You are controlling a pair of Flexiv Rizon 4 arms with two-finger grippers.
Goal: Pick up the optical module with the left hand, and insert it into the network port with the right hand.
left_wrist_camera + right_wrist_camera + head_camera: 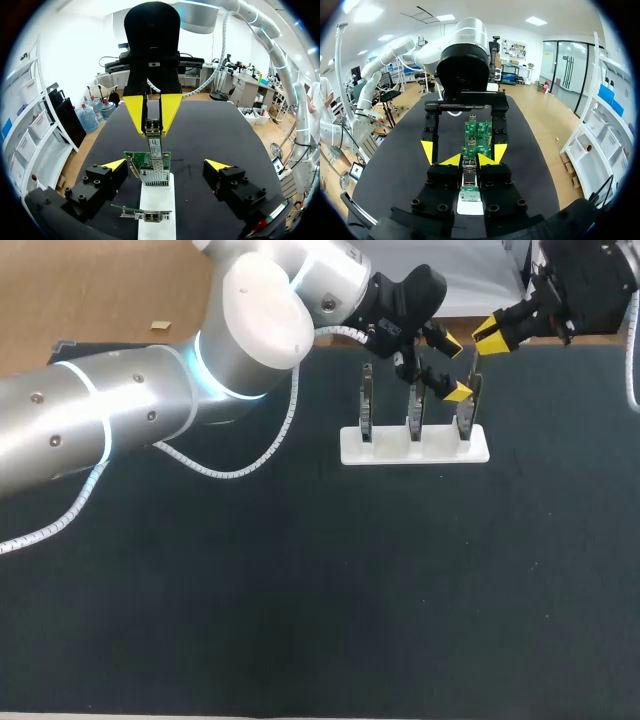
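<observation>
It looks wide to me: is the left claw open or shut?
Open: the left claw's tips stand wide apart, either side of the card.

I count one white stand (414, 445) on the counter (300, 620). Three circuit boards (413, 410) stand upright in the stand: one at its left end, one at its middle, one at its right end. There are three optical modules, one at the top of each board. I have two arms: my left arm (120, 420) and my right arm (590, 280). They carry two claws: my left claw (455, 366) over the stand and my right claw (490, 337) behind the stand's right end. Each claw has two yellow tips, four in all.
</observation>
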